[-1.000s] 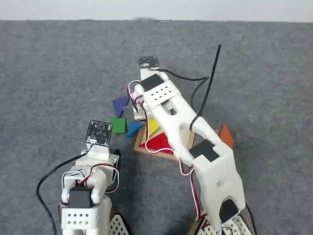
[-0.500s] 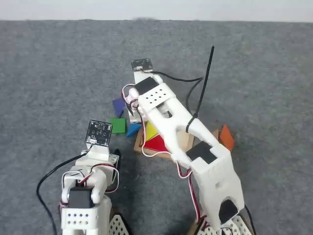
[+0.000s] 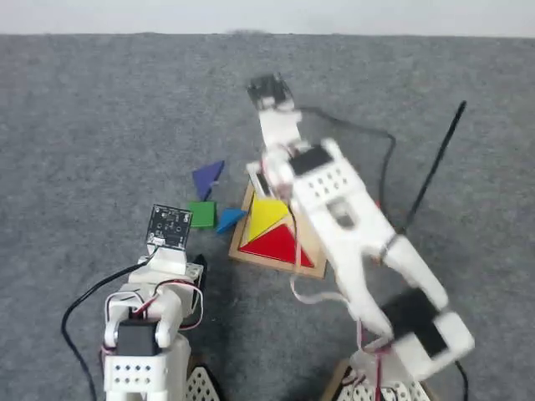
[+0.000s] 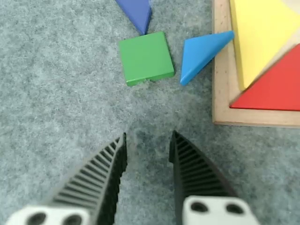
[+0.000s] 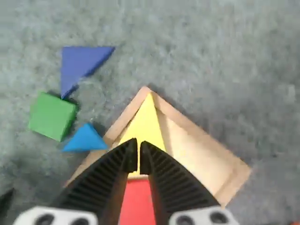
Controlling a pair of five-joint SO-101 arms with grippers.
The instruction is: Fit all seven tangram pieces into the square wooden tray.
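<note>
The left gripper (image 4: 147,138) hangs low over the grey mat (image 3: 100,125) with its fingers parted by a small gap and nothing between them. Ahead of its tips, a little apart, lies the green square (image 4: 146,57) flat on the mat. Just beside the square, on the side toward the tray (image 4: 219,70), lies the light blue triangle (image 4: 201,54), with one tip reaching the tray's rim. Farther ahead, past the square and close to its far corner, is the dark blue triangle (image 4: 137,11). In the high view the tray sits ahead of this gripper and to its right. The right gripper (image 5: 134,143) has its fingers closed together, a thin slit between them, and holds nothing. It is poised over the tray, its tips above the yellow triangle (image 5: 145,124), which lies inside the tray with its point in one corner. The red triangle (image 5: 138,201) lies in the tray against the yellow one, beneath this gripper's fingers. Bare tray floor shows to one side of the two pieces. The three loose pieces lie on the mat outside the tray, well off to the side of this gripper's tips.
</note>
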